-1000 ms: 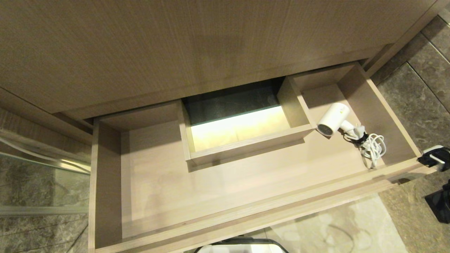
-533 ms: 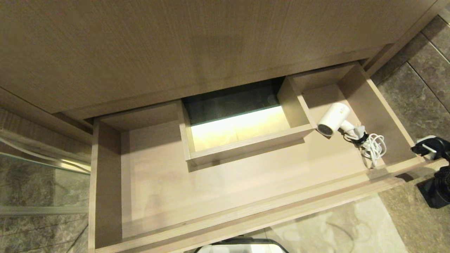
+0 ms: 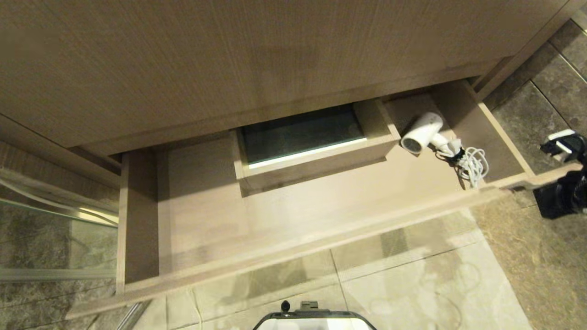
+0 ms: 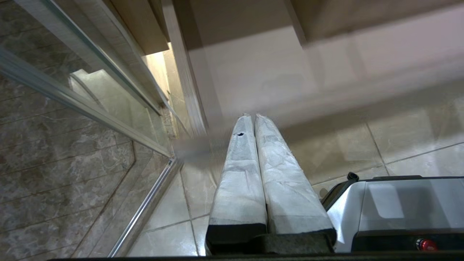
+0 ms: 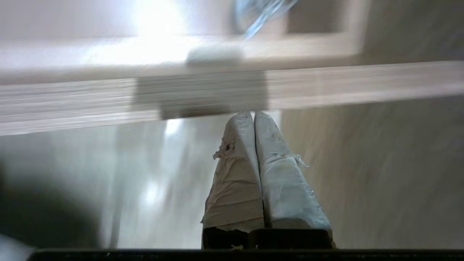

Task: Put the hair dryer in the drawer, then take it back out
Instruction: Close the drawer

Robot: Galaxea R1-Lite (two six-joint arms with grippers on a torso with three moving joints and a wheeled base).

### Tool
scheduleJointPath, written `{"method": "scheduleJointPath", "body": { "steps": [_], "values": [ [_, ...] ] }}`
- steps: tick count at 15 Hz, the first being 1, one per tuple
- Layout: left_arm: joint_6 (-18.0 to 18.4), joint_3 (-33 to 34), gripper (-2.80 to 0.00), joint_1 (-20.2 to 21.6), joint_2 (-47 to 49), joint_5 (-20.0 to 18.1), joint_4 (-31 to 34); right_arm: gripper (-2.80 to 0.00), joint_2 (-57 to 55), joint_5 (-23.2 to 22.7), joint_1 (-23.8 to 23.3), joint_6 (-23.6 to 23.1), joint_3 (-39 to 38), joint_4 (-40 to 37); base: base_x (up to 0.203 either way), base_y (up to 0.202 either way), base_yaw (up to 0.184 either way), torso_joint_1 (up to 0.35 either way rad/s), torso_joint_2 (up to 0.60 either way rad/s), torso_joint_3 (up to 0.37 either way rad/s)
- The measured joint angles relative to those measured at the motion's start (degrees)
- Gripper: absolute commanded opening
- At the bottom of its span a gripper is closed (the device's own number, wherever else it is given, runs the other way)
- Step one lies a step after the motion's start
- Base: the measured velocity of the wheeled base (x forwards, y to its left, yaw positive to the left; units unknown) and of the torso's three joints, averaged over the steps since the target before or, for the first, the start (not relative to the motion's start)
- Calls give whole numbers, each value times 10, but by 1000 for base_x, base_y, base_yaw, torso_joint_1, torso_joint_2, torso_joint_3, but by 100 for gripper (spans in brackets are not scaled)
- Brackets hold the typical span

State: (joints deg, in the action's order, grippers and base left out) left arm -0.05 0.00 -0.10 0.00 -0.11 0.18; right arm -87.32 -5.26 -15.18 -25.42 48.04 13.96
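Inside, toward the right rear corner of the wide shallow light-brown wood-grain drawer (image 3: 293, 206), lies the small white plastic hair dryer (image 3: 422, 133), grey grille facing the boxed cutout (image 3: 312, 151), bundled white cord (image 3: 472, 167) trailing toward the drawer front. Likely mid-close, judging by the blur of the drawer front in the right wrist view: best done pushing square on the front near its right end, steady, so nothing racks or jolts the dryer. Right gripper (image 3: 562, 146) at that end, just outside the drawer corner, fingers (image 5: 253, 170) pressed together on nothing. Left gripper (image 4: 253, 119) parked low, fingers together, empty. Around: wood-grain cabinet panel (image 3: 229, 59) above, glass partition (image 3: 50, 211) to the left, tiled floor (image 3: 412, 284) below. Only risk seen: cord loops near the front wall.
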Motion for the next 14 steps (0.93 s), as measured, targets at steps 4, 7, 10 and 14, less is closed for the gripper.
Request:
{"method": "scheduleJointPath", "body": {
  "steps": [4,7,10,14],
  "values": [
    [0,0,-280,0,0,0,0,-280,-41,-4,8,44,105,95,0,0,0,0,0,0],
    [0,0,-280,-1,0,0,0,-280,-36,-5,9,44,87,70,0,0,0,0,0,0],
    [0,0,-280,0,0,0,0,-280,2,0,8,41,43,22,0,0,0,0,0,0],
    [0,0,-280,0,0,0,0,-280,65,5,15,42,-12,-14,0,0,0,0,0,0]
  ]
}}
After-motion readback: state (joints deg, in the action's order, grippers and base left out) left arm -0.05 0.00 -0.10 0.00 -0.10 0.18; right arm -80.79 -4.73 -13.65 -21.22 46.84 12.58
